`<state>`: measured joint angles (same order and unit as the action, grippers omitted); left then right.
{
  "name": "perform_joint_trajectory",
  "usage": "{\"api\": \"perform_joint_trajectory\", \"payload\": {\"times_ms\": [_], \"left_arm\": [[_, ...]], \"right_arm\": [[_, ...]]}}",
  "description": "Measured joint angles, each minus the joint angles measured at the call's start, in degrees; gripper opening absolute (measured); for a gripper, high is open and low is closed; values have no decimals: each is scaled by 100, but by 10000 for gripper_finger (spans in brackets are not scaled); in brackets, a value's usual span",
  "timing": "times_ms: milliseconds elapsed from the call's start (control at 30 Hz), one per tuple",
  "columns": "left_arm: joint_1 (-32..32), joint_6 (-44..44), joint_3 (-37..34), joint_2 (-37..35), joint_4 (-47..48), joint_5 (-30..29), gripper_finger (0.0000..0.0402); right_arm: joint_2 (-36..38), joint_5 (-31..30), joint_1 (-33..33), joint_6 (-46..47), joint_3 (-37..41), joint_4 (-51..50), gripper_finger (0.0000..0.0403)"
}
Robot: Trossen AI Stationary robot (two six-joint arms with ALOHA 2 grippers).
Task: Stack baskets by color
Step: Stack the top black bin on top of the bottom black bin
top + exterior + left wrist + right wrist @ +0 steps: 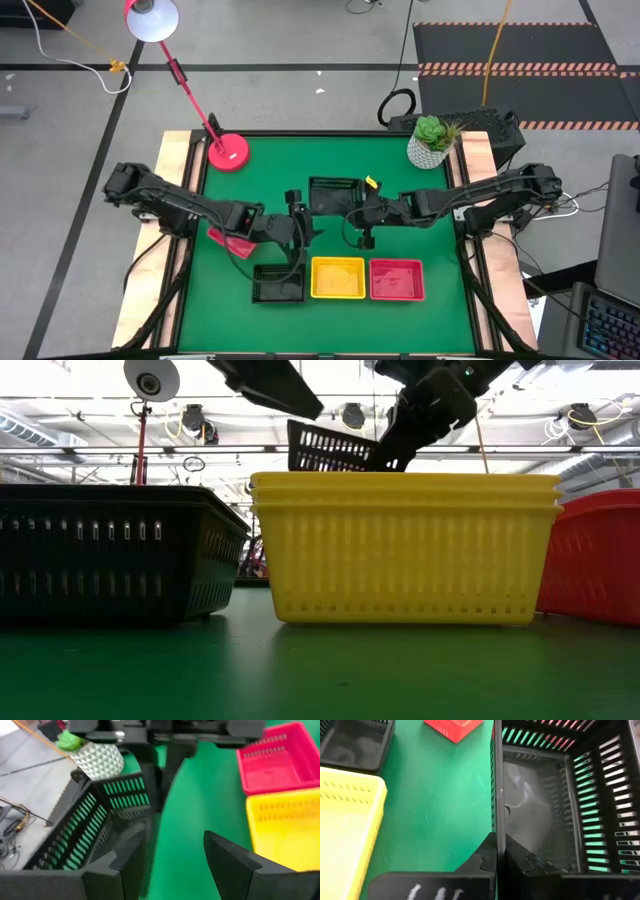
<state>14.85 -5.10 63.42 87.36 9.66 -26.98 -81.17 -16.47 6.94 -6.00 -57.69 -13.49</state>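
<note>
- Three stacks sit in a row at the near edge of the green table point(220, 300): a black stack point(278, 284), a yellow stack point(338, 278) in the middle, and a red stack point(397, 279) on the right.
- Up goes a lone black basket point(335, 196), behind the row near the middle of the table; from table height it hangs tilted in the air above the yellow stack.
- Right gripper point(496, 851) is clenched on that black basket's wall, one finger inside, one outside, pressed tight on the thin slotted side.
- Left gripper point(175, 857) stands released, its two fingers part open with the lifted black basket's wall showing between them; the wall is just beside one finger point(132, 852), and I cannot tell whether they touch.
- One more red basket point(232, 240) lies apart from the row, on the left part of the table, partly under the left arm.
- Off to the back: a pink lamp base point(228, 152) at the left rear corner, and a white plant pot point(428, 150) at the right rear corner.
</note>
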Motion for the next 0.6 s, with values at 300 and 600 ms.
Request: {"api": "perform_joint_trajectory", "payload": {"times_ms": [300, 600], "left_arm": [[-263, -221, 0, 360, -439, 98, 207], [-476, 114, 0, 355, 40, 519, 179]], "right_arm": [[-129, 2, 30, 39, 0, -3, 2], [-298, 6, 30, -10, 0, 154, 2]]}}
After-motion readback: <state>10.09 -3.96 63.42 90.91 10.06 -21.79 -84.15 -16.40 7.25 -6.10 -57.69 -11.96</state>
